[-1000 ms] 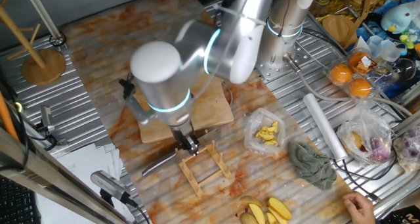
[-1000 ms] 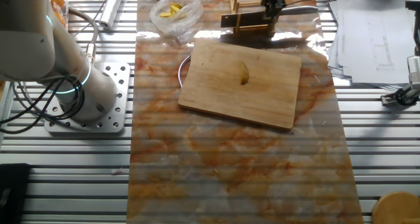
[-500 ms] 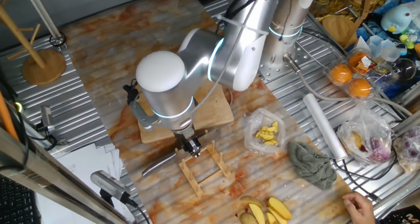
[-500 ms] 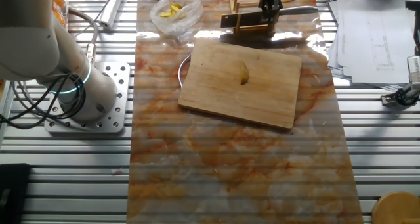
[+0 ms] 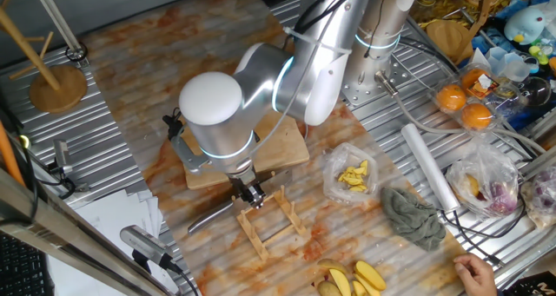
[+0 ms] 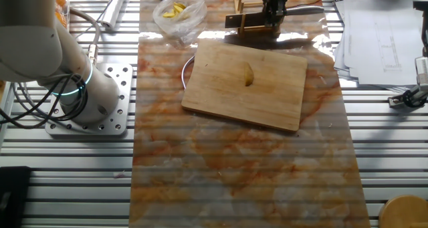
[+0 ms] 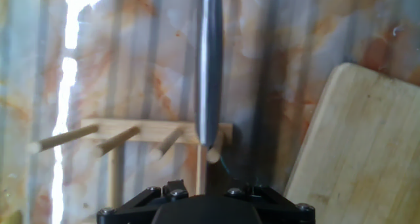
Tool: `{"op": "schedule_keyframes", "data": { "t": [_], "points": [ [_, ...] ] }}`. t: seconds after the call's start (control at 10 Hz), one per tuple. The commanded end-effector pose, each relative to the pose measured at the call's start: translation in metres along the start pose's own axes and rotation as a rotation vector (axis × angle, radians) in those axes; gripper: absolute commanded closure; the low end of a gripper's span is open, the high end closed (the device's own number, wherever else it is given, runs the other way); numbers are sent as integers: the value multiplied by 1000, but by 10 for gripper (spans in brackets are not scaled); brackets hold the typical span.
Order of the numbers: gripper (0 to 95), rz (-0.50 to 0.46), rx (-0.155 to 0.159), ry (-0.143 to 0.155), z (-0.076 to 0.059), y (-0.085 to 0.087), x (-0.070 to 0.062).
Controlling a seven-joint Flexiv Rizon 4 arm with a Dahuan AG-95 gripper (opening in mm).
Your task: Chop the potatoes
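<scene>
standing by the table, i went over it from left to right. off to the left in one fixed view stood a wooden stand with a round base, on the ribbed metal surface. next came the marbled orange mat, and on it the wooden cutting board, largely hidden behind the arm that bent down over its near edge. the gripper was low, right at a small wooden rack with pegs, which sat just beside the board. a long metal knife lay in that rack, its handle stretching away from the hand — from where i stood i could not tell whether the fingers were clamped on it or loose around it, and the hand view showed only the handle running straight ahead over the pegs, with the board's corner to the right.

the potato — one pale-yellow cut wedge — lay near the middle of the cutting board in the other fixed view, well apart from the gripper.

further right sat a clear plastic bag of yellow pieces, then a crumpled grey cloth, a white roll and two oranges at the far right.
</scene>
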State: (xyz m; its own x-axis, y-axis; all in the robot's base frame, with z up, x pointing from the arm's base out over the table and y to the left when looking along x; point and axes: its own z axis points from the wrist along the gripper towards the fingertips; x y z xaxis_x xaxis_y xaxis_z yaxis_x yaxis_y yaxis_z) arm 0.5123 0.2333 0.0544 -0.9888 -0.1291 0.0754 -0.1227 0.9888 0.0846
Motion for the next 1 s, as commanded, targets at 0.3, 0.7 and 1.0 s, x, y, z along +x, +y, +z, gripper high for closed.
{"op": "schedule_keyframes", "data": {
  "t": [0.3,0.7,1.0],
  "points": [
    [570,1,-2,1,6,-2,-1],
    [760,0,-5,1,11,-2,-1],
    [760,-2,-5,2,13,-2,-2]
  ]
}}
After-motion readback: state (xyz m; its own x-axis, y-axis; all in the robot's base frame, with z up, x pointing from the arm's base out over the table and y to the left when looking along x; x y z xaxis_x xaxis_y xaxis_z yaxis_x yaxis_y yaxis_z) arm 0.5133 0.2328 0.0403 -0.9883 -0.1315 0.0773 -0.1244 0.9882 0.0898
